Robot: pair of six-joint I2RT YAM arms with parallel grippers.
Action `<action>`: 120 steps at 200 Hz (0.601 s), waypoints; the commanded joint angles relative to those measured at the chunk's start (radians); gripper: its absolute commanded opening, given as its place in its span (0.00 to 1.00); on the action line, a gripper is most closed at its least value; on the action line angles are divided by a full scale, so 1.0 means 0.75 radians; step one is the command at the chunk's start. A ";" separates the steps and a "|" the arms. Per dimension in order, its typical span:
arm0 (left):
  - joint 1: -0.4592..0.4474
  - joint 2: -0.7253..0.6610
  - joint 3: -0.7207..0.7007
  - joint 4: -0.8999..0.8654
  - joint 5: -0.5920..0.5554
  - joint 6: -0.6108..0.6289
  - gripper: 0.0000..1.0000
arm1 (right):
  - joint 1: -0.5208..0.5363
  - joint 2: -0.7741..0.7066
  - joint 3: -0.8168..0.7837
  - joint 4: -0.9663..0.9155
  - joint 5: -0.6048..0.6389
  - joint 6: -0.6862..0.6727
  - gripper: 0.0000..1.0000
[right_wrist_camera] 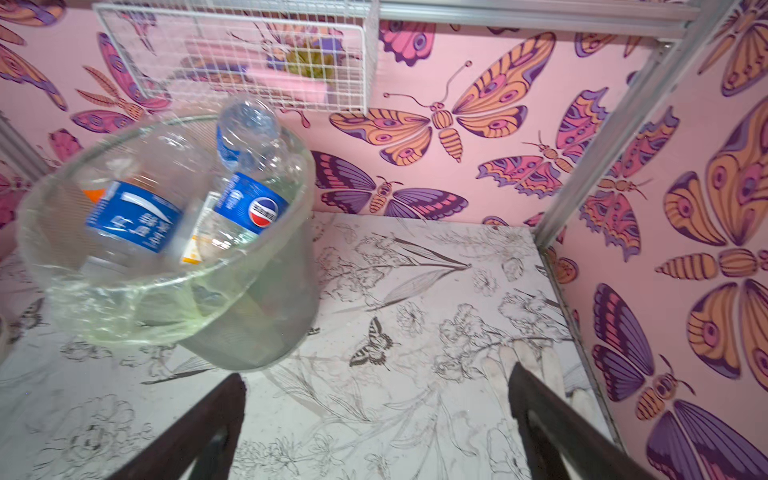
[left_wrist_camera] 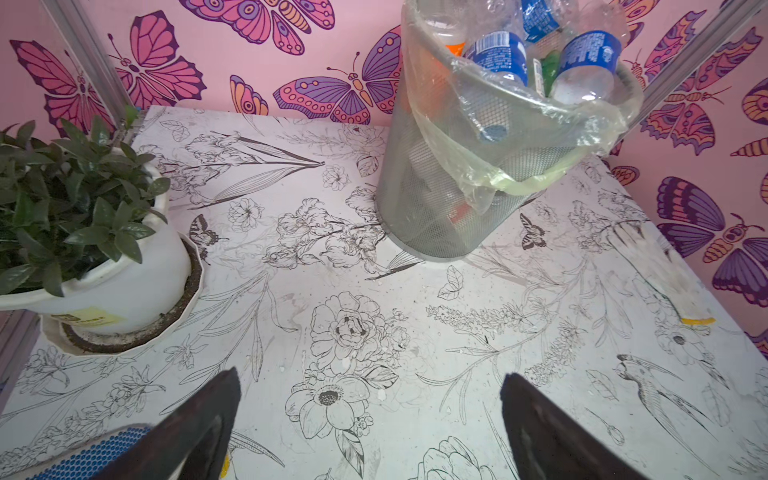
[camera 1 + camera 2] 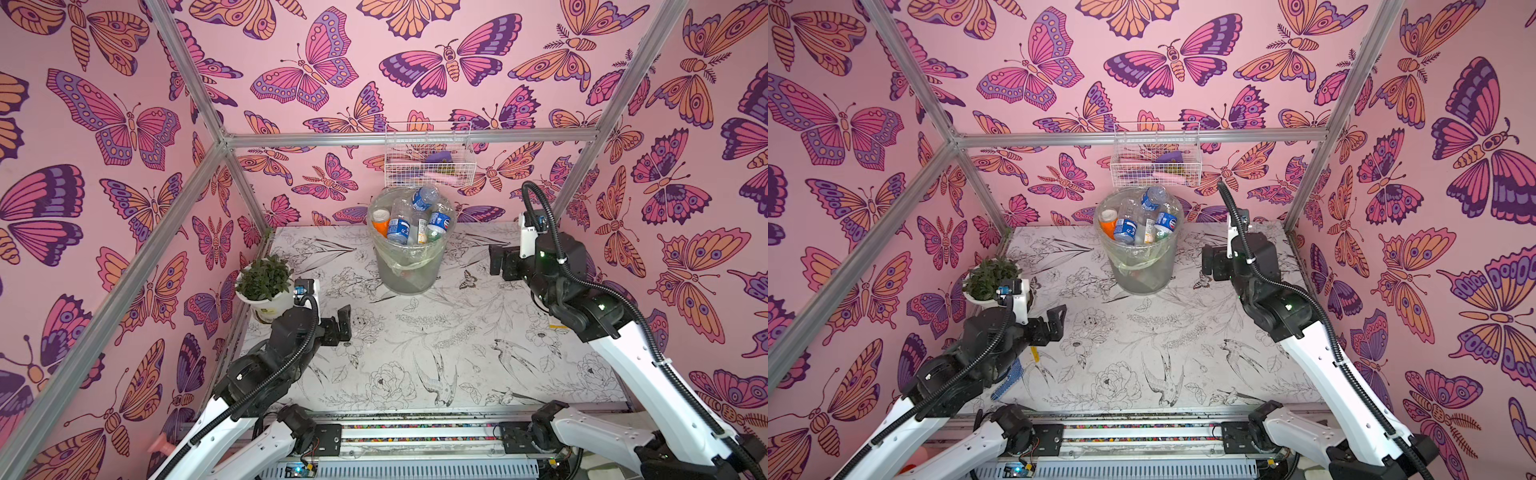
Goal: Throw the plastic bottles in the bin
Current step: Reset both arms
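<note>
The bin [image 3: 409, 274] [image 3: 1142, 276], a round grey mesh bucket with a thin greenish bag, stands at the back middle of the table. The plastic bottles [image 3: 400, 227] [image 3: 1126, 229] fill it above the rim; several have blue labels, one is orange. No bottle lies on the table in any view. My left gripper [image 3: 343, 326] [image 2: 370, 378] hovers open and empty at the front left, well short of the bin [image 2: 436, 216]. My right gripper [image 3: 496, 262] [image 1: 378, 374] is open and empty just to the right of the bin [image 1: 257, 328].
A white flowerpot with a green plant [image 3: 266, 291] [image 2: 104, 270] stands at the left edge, close behind my left gripper. A white wire basket [image 3: 428, 156] [image 1: 249, 54] hangs on the back wall above the bin. Aluminium frame posts [image 3: 245, 183] bound the corners.
</note>
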 commanded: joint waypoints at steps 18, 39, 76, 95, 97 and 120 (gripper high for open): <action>-0.009 0.034 0.003 0.008 -0.111 0.025 0.99 | 0.000 -0.122 -0.177 0.100 0.185 -0.031 0.99; -0.009 0.054 0.000 0.007 -0.137 0.027 0.99 | 0.000 -0.205 -0.302 0.160 0.213 -0.052 0.99; -0.010 0.086 -0.015 0.007 -0.192 0.027 0.99 | 0.000 -0.360 -0.534 0.272 0.258 -0.113 0.99; -0.010 0.105 -0.022 0.005 -0.221 0.033 0.99 | -0.001 -0.399 -0.585 0.250 0.312 -0.101 0.99; -0.010 0.109 -0.022 0.005 -0.226 0.033 0.99 | 0.000 -0.402 -0.589 0.244 0.316 -0.099 0.99; -0.009 0.134 -0.027 0.007 -0.260 0.032 0.99 | 0.000 -0.413 -0.627 0.203 0.346 -0.080 0.99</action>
